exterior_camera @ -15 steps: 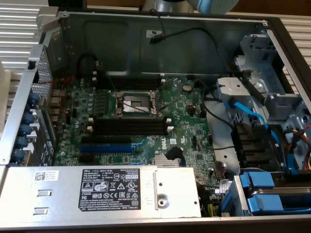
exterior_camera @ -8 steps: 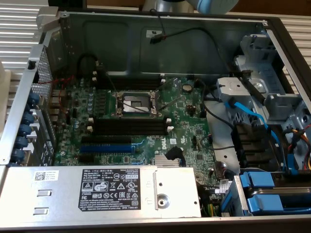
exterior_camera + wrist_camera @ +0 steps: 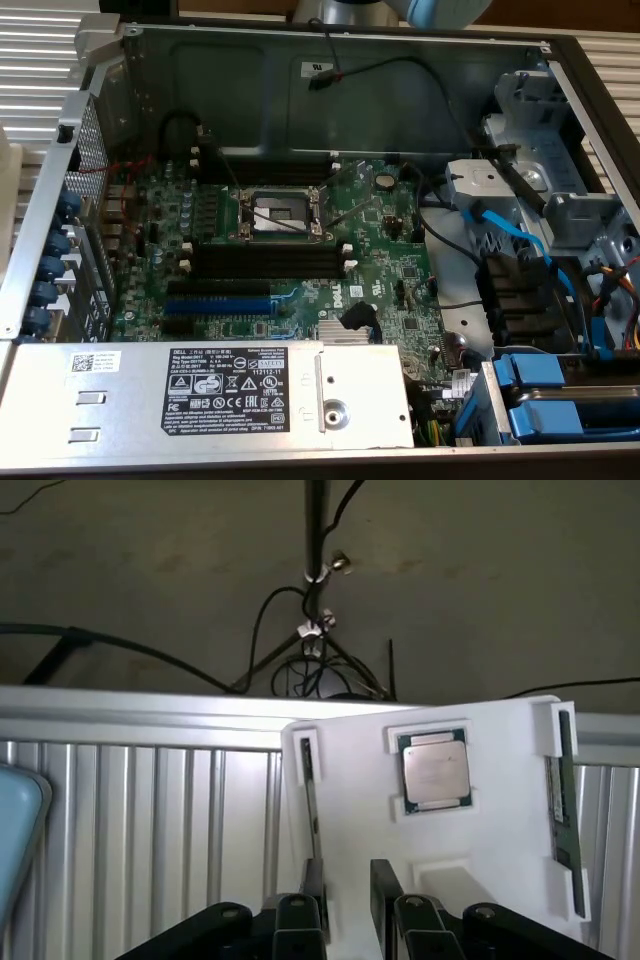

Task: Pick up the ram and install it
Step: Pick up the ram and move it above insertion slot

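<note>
A white holder (image 3: pixel 490 810) carries two ram sticks. One thin dark ram stick (image 3: pixel 311 800) stands on edge in the holder's one side. The other ram stick (image 3: pixel 560 800), green-black with a pale label, lies along the opposite side. My gripper (image 3: pixel 350 895) hangs open over the holder's near edge, with nothing between its black fingers (image 3: pixel 315 885). One finger is right at the near end of the on-edge stick; whether it touches I cannot tell. In the exterior view, the black memory slots (image 3: pixel 270 260) with white end clips sit on the motherboard (image 3: pixel 390 270), all of them bare.
A processor chip (image 3: pixel 435 770) sits in the holder's middle pocket. The open computer case (image 3: pixel 330 60) holds a CPU socket (image 3: pixel 283 213), a blue expansion slot (image 3: pixel 220 300), a power supply (image 3: pixel 200 395), blue cables (image 3: pixel 520 240) and drive bays (image 3: pixel 560 400). A ribbed metal surface (image 3: pixel 150 820) surrounds the holder.
</note>
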Controlling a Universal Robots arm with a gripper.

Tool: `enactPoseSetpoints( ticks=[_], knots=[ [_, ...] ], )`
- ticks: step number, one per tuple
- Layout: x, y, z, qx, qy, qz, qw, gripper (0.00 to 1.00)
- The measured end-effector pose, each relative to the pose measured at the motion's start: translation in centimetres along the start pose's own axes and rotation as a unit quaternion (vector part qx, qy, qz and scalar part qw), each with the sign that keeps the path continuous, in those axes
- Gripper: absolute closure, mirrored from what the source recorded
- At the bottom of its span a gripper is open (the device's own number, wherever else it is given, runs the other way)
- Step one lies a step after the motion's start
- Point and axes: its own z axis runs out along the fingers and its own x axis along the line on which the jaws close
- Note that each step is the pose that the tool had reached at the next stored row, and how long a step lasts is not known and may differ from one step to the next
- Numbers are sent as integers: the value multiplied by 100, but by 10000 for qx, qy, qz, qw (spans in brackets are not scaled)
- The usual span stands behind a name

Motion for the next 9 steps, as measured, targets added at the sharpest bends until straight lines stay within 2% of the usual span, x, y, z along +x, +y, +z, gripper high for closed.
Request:
enactPoseSetpoints(
  ticks=[5,9],
  knots=[
    [95,4,88,0,-39,-26,10000,67],
    [155,-8,154,0,-52,-50,10000,67]
  ],
)
